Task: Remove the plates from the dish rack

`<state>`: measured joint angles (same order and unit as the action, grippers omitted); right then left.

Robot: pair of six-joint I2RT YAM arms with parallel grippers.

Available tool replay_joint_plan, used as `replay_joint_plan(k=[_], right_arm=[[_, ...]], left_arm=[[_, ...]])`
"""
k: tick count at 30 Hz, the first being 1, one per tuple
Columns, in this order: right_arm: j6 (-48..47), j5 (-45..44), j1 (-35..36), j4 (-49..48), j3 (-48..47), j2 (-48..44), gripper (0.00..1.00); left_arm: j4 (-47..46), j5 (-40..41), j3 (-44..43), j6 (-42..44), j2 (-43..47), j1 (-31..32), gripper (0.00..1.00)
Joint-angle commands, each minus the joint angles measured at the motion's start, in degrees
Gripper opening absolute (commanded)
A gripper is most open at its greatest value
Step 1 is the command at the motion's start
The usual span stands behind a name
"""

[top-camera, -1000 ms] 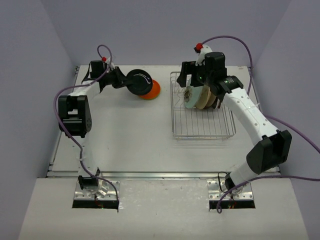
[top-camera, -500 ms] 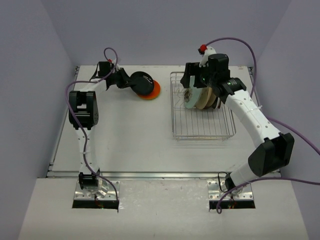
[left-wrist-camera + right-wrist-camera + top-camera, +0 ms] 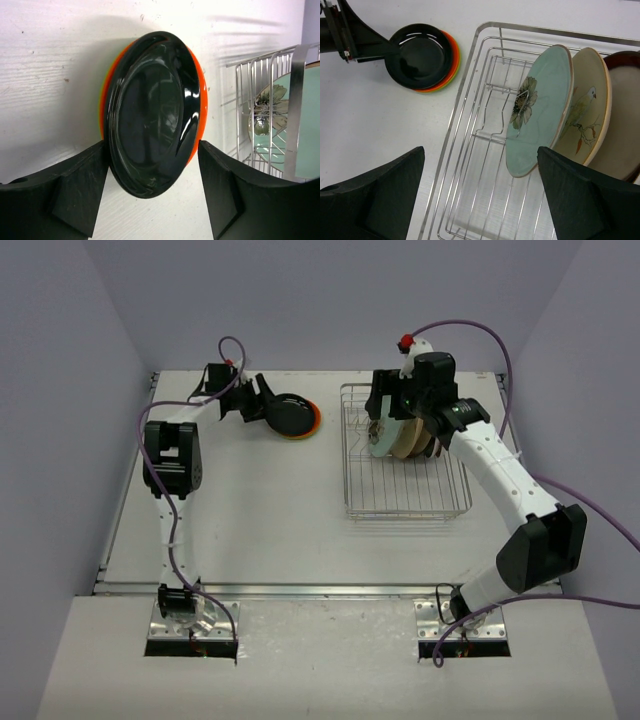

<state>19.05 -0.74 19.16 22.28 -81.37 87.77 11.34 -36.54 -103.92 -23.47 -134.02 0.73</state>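
Observation:
A black plate (image 3: 291, 415) lies on an orange plate (image 3: 314, 420) at the far middle-left of the table, with a lime green rim (image 3: 437, 90) showing beneath. My left gripper (image 3: 262, 403) is opening, its fingers either side of the black plate's (image 3: 150, 115) near edge. The dish rack (image 3: 405, 495) stands at the right. In it a pale teal plate (image 3: 540, 115), a cream plate (image 3: 585, 115) and a brown-rimmed plate (image 3: 622, 130) lean on edge. My right gripper (image 3: 480, 150) hangs wide open above the rack's bare wires, just left of the teal plate (image 3: 383, 440).
The rack's raised rim (image 3: 465, 115) and upright prongs (image 3: 495, 112) lie under the right gripper. Purple cables loop from both arms. Grey walls close in the table at the back and both sides.
My left gripper is opening to let go of the black plate, which now rests on the orange one. The right gripper has barely shifted above the rack.

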Motion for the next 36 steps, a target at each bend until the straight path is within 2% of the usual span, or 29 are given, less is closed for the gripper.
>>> replay_joint_plan(k=[1, 6, 8, 12, 20, 29, 36], right_arm=[[-2.11, -7.25, -0.26, -2.68, 0.31, -2.6, 0.91], [-5.22, -13.51, -0.26, -2.11, 1.09, -2.3, 0.88], [-6.04, -14.62, -0.26, -1.61, 1.3, -1.88, 0.86], [-6.85, -17.5, -0.2, -1.45, 0.98, -0.5, 0.75], [-5.42, -22.04, -0.01, -0.53, -2.35, 4.1, 0.47], [-1.05, -26.52, 0.35, 3.19, -8.79, 13.56, 0.43], [2.86, -28.35, 0.42, 6.01, -12.06, 20.17, 0.36]], left_arm=[[3.79, 5.77, -0.75, 6.79, 8.62, 1.64, 0.7], [12.17, 23.67, -1.24, 19.78, 14.16, 6.31, 0.72], [12.65, 30.96, 0.47, 22.99, 17.72, 8.04, 0.74], [9.94, 38.18, 7.07, 25.78, 25.55, 9.5, 0.74], [5.67, 40.81, 19.57, 26.01, 37.22, 10.32, 0.74], [5.53, 40.32, 22.4, 21.59, 41.29, 10.43, 0.77], [5.89, 39.7, 23.0, 20.4, 42.55, 10.43, 0.79]])
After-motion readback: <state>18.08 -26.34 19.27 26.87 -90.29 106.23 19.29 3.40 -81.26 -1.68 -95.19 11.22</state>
